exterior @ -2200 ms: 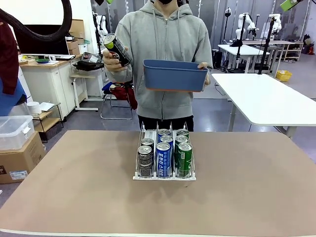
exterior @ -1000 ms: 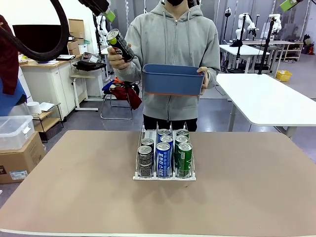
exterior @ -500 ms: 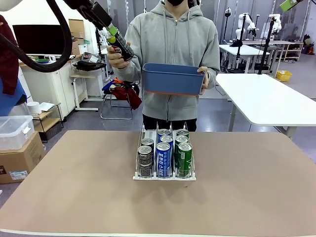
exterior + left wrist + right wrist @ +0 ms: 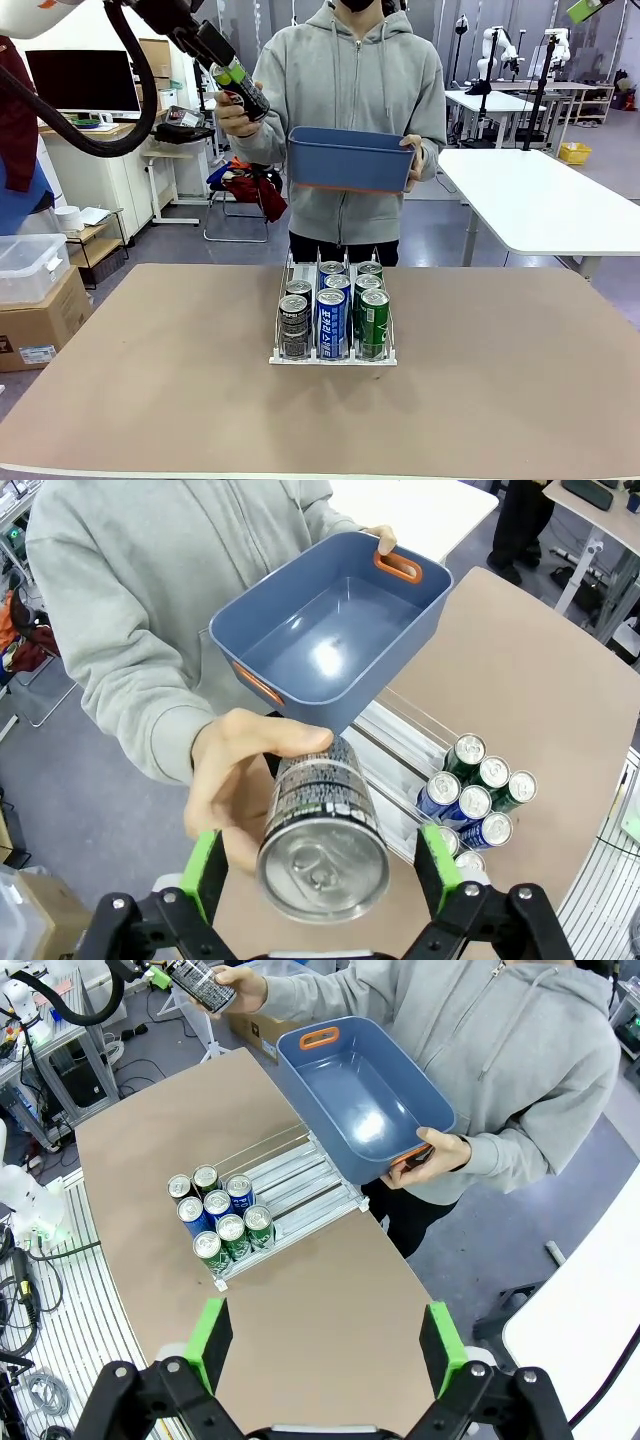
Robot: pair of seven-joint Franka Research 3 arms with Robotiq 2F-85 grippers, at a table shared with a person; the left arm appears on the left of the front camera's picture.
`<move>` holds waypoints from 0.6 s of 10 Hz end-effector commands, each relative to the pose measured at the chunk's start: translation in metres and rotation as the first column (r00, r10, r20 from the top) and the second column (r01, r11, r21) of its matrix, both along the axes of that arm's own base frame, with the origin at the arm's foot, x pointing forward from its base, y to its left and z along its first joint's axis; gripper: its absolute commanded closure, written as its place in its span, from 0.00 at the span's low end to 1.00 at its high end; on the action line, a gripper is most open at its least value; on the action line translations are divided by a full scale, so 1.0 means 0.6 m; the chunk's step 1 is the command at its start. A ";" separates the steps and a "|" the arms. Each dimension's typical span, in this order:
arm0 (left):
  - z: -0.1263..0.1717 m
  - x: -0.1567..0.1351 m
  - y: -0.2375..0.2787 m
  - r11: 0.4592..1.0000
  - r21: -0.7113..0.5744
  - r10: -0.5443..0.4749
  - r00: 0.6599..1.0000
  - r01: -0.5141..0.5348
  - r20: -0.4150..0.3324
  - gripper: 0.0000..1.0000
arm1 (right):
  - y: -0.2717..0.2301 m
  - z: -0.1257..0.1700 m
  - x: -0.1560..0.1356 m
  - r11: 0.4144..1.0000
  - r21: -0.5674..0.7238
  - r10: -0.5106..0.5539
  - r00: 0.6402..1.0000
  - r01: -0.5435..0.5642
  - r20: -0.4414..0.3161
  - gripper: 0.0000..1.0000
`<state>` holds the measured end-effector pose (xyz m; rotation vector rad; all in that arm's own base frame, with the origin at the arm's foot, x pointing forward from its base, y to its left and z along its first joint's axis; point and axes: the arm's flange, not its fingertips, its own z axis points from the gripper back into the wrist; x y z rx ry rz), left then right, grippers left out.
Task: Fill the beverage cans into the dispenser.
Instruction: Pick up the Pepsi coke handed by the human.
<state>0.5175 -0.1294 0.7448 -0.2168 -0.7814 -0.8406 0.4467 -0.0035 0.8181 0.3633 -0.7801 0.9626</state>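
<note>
With eight cans (image 4: 331,310) already racked in the dispenser (image 4: 333,357), a last dark can (image 4: 320,835) is being offered by the person's hand (image 4: 235,780) between the spread left gripper (image 4: 318,868) jaws, while the right gripper (image 4: 327,1345) is being held wide open and empty.

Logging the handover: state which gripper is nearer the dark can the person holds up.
Left. The left gripper has its open fingers on either side of the dark can in the person's hand. The right gripper hangs open high above the table, far from it.

You see: white arm (image 4: 40,12), thick black cable (image 4: 100,120); black grippers, green pads (image 4: 203,872); person's grey zip hoodie (image 4: 345,90).
</note>
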 end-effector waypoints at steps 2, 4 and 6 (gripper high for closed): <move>-0.018 0.008 -0.002 0.999 -0.030 -0.012 1.000 0.013 0.024 0.00 | 0.003 -0.003 0.001 1.000 0.019 -0.010 1.000 0.010 0.012 0.00; -0.006 0.004 -0.003 1.000 -0.007 0.001 1.000 -0.001 -0.002 0.00 | 0.003 -0.003 0.001 1.000 0.019 -0.010 1.000 0.010 0.012 0.00; -0.011 0.007 -0.005 1.000 -0.005 0.013 1.000 -0.013 0.000 0.60 | 0.003 -0.003 0.001 1.000 0.019 -0.010 1.000 0.010 0.012 0.00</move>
